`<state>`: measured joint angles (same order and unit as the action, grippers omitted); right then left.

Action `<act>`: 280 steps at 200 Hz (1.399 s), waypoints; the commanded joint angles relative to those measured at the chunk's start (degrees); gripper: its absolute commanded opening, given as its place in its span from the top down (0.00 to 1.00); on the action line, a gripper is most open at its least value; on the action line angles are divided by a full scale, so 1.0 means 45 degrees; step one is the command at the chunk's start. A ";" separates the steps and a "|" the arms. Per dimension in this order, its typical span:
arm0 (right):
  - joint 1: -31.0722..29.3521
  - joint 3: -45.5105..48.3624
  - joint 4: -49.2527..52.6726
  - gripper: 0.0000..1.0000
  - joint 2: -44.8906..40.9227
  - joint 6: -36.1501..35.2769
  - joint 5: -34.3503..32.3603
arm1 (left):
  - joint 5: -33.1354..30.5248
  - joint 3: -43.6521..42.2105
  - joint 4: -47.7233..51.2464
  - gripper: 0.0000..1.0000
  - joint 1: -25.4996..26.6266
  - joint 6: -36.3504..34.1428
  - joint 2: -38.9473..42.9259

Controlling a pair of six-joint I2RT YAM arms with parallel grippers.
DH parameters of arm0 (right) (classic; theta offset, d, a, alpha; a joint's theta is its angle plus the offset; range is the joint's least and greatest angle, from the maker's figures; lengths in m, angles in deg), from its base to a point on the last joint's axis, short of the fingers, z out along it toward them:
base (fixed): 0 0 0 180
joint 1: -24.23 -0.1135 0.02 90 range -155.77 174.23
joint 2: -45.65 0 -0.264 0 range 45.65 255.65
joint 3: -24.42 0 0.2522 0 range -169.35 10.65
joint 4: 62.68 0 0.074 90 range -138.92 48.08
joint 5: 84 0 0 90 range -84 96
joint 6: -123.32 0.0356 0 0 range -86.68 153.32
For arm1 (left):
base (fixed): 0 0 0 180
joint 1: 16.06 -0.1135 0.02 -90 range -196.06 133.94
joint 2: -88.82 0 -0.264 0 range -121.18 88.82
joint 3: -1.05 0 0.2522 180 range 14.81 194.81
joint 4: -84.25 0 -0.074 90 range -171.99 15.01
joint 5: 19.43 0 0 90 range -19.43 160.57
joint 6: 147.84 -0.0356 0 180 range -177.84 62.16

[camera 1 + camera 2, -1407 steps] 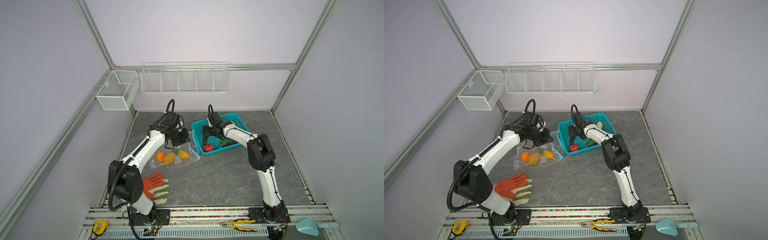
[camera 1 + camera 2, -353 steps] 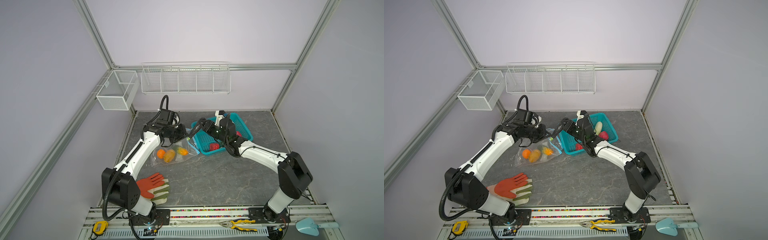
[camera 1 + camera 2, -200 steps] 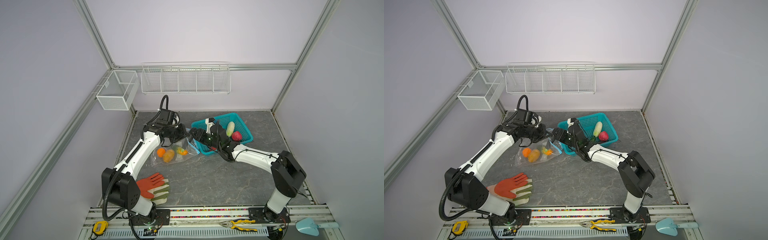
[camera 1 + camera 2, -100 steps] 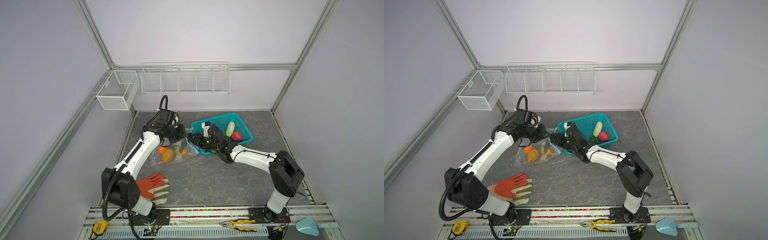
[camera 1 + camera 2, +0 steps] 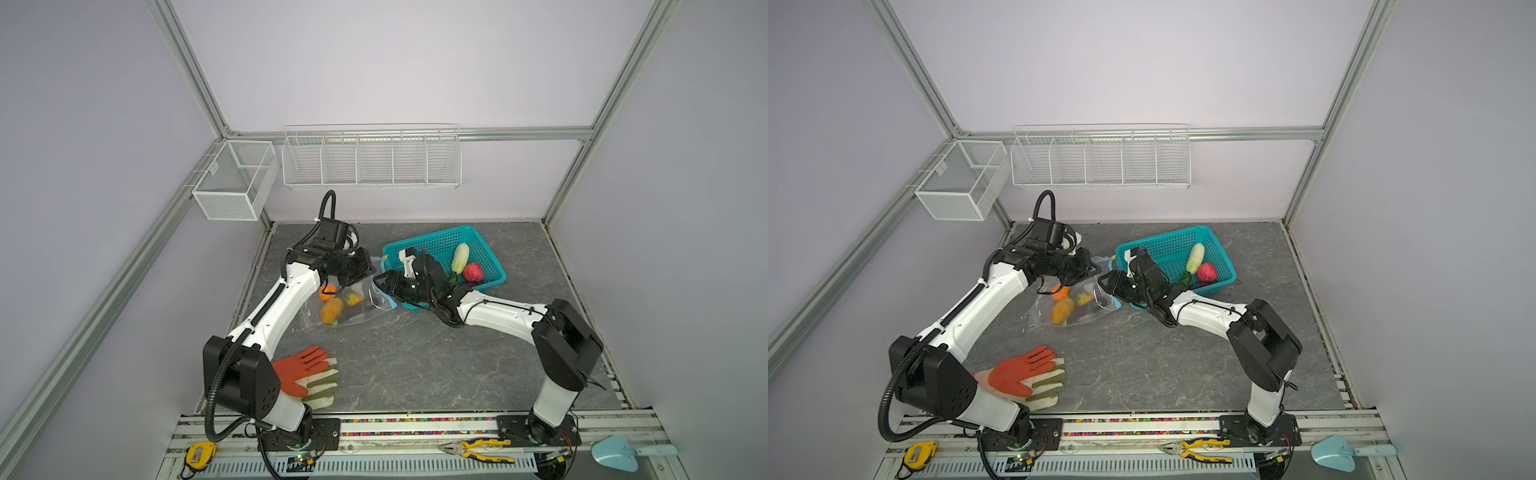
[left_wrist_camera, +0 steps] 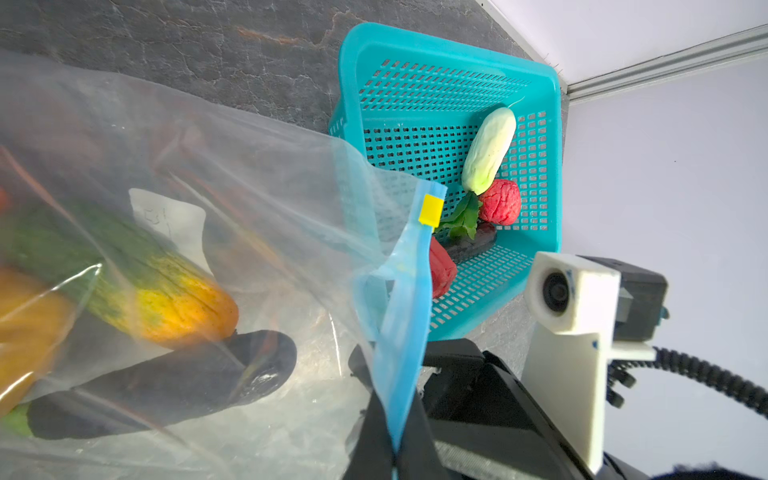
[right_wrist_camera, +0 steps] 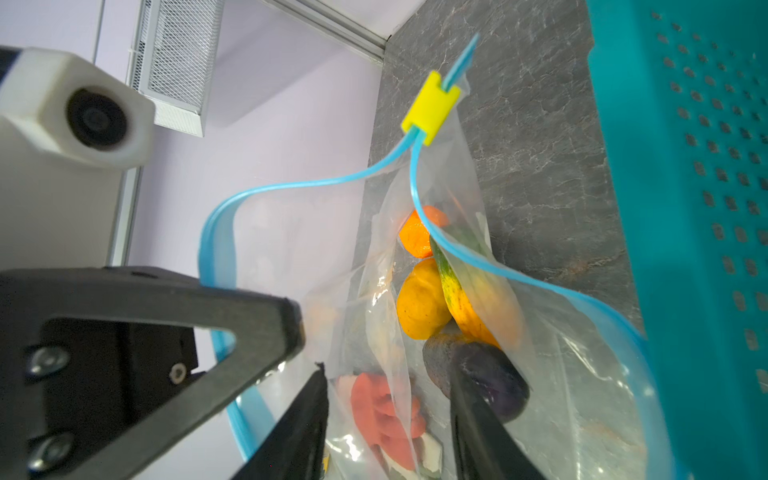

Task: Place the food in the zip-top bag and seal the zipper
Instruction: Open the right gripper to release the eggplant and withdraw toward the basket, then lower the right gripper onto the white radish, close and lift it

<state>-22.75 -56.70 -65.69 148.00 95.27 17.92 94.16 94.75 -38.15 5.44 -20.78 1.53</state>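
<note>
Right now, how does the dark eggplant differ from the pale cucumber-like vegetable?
The eggplant is dark purple; the pale vegetable is whitish green. The eggplant lies inside the clear bag; the pale vegetable lies in the teal basket. Both are long, rounded toy vegetables.

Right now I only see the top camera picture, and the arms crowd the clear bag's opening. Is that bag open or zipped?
Observer: Open. The right wrist view shows the yellow slider at one end of the zipper, with its two strips spread apart.
Operator: What keeps it open?
Observer: The left end effector is shut on one strip and holds it up.
Operator: And the other arm?
Observer: The right end effector is open at the mouth, beside the eggplant that lies inside the zip-top bag.
</note>
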 commanded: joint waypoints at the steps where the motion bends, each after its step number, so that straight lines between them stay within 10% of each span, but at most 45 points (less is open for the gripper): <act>1: 0.0079 -0.0365 0.0648 0.49 -0.0525 -0.0595 0.0217 | -0.0041 0.0061 -0.0048 1.00 0.0032 -0.0060 0.0277; 126: 0.2617 -0.2096 0.7095 0.44 -0.1867 -0.6727 -0.4402 | -0.0172 0.0151 0.0080 1.00 -0.0177 -0.0431 0.0100; 280: 0.5823 -0.3923 0.8483 0.42 0.1427 -0.8039 -0.5186 | 0.0370 0.0438 0.1096 1.00 -0.0461 -0.1202 0.0437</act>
<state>2.29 -72.52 -29.21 152.41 61.52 -2.62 94.69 94.97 -35.14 3.71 -24.22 1.95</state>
